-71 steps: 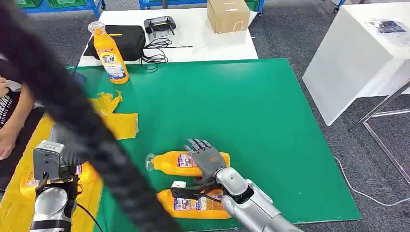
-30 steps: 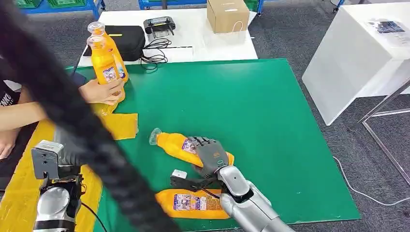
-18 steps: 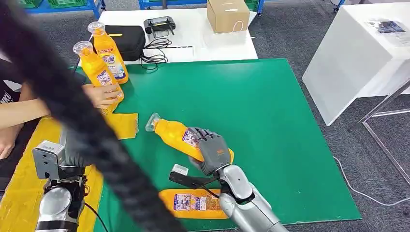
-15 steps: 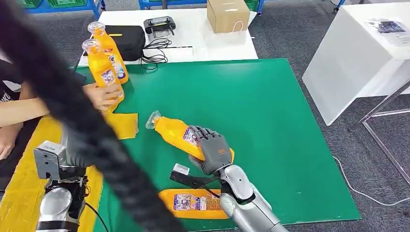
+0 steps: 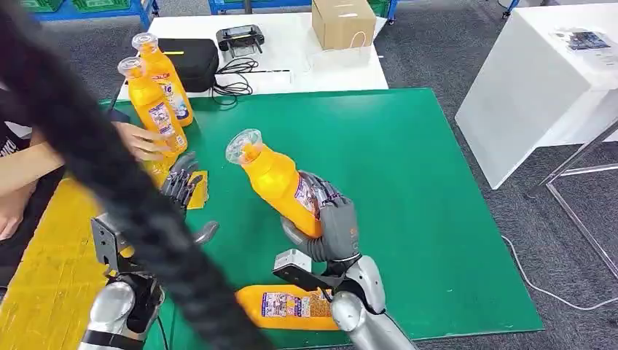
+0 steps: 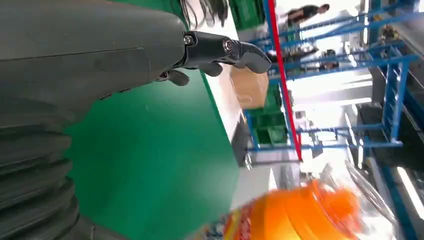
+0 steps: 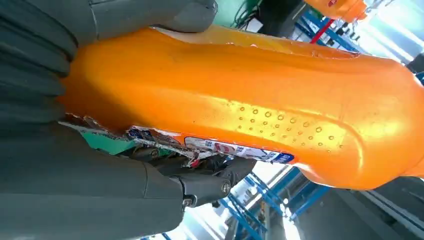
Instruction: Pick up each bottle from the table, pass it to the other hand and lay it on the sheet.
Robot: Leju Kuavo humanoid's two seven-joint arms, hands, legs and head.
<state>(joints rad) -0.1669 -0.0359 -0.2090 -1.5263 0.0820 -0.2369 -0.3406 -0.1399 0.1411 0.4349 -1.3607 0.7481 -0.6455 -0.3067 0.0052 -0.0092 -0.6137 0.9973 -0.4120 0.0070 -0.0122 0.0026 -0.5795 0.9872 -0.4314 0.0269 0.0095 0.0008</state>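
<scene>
My right hand (image 5: pixel 331 219) grips an orange bottle (image 5: pixel 280 179) by its body and holds it above the green mat (image 5: pixel 408 168), with the clear cap (image 5: pixel 243 146) pointing up and to the left. In the right wrist view the bottle (image 7: pixel 240 100) lies across the palm under the thumb (image 7: pixel 150 15). My left hand (image 5: pixel 182 186) is raised to the left of the bottle, fingers apart and holding nothing. In the left wrist view its fingers (image 6: pixel 225 50) are spread and the blurred bottle (image 6: pixel 295 215) is close by. A second bottle (image 5: pixel 291 306) lies on the mat near the front edge. The yellow sheet (image 5: pixel 44 270) lies at the left.
A person's hand (image 5: pixel 138 142) holds an upright bottle (image 5: pixel 149 109) beside another standing bottle (image 5: pixel 164 73) at the far left. A thick black cable (image 5: pixel 109 182) crosses the left of the head view. A black bag (image 5: pixel 193 62), a controller (image 5: pixel 240 36) and a cardboard box (image 5: pixel 342 22) sit behind the mat.
My right hand has lifted the bottle off the mat and tipped its cap upward. My left hand has moved toward it. The person has brought a second bottle to the mat's far left.
</scene>
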